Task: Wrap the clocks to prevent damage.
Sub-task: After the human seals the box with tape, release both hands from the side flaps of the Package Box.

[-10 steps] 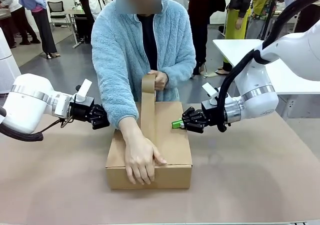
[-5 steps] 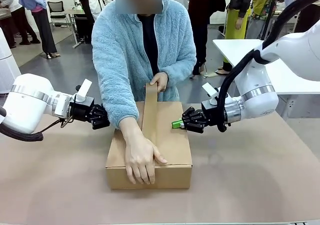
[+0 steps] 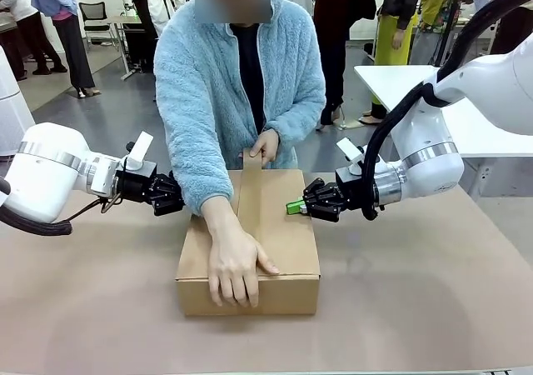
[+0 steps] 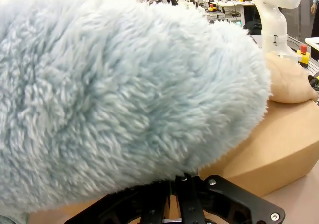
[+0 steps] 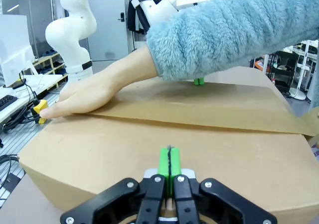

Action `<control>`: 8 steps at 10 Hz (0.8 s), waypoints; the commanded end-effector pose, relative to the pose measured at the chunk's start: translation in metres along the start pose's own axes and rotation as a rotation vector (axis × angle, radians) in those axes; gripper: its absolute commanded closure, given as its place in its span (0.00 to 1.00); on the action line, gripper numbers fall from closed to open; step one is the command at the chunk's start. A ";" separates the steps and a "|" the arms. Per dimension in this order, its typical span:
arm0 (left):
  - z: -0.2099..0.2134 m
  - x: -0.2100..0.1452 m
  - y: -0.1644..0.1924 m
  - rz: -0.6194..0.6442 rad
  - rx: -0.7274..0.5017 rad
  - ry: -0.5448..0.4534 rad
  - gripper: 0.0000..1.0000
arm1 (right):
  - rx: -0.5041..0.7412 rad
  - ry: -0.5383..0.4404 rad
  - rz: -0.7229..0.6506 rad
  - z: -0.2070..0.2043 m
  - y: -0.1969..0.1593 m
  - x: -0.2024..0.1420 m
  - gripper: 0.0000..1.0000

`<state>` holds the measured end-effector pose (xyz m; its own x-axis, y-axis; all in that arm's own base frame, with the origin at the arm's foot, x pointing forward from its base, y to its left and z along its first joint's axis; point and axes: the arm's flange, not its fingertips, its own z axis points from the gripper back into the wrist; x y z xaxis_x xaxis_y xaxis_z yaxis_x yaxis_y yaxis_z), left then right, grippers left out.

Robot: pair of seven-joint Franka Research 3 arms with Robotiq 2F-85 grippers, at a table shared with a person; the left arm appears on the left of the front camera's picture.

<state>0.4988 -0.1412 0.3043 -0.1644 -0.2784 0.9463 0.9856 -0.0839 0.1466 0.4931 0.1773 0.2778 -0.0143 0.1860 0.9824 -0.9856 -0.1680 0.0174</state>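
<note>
The strip of brown tape (image 3: 250,193) runs lengthwise down the closed cardboard box (image 3: 283,242) between the closed, empty left gripper (image 3: 171,194) and right gripper (image 3: 297,206), under the person's hands; no clocks show.

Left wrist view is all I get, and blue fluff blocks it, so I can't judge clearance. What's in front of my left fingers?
Observer: A person's sleeve. That arm reaches over the cardboard box, with the hand flat on its near end.
Operator: What is the hand pressing?
Observer: A brown tape strip running along the lid. The other hand holds it at the far edge.
Operator: And the right gripper?
Observer: The right gripper is shut, beside the box's right side near the far corner.
</note>
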 end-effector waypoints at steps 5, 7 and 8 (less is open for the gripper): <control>-0.002 -0.001 0.001 -0.001 0.007 0.014 0.99 | -0.007 0.012 -0.006 -0.001 0.000 -0.004 0.99; -0.002 -0.001 0.001 -0.001 0.007 0.014 0.99 | -0.007 0.012 -0.006 -0.001 0.000 -0.004 0.99; -0.002 -0.001 0.001 -0.001 0.007 0.014 0.99 | -0.007 0.012 -0.006 -0.001 0.000 -0.004 0.99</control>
<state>0.4989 -0.1412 0.3042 -0.1644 -0.2788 0.9462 0.9856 -0.0836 0.1466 0.4932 0.1771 0.2772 -0.0134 0.1869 0.9823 -0.9857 -0.1673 0.0183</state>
